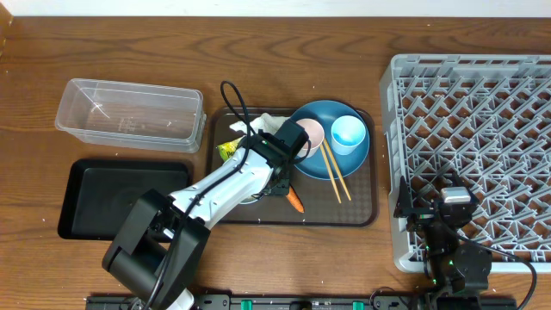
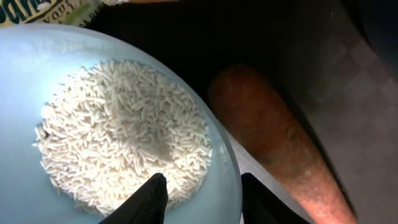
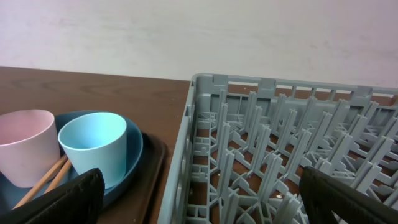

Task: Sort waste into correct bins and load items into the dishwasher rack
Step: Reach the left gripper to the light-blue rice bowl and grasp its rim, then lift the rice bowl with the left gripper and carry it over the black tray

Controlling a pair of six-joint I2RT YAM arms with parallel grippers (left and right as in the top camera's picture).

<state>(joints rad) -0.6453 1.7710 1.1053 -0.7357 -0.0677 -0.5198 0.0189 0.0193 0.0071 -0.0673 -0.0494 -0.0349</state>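
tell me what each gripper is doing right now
Left gripper: fingers either side of the light blue bowl rim; grip cannot be told.
Right gripper: open, holding nothing.

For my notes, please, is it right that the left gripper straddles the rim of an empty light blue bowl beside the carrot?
Not empty: the left wrist view shows white rice grains in the light blue bowl. The left gripper straddles its rim, beside the carrot.
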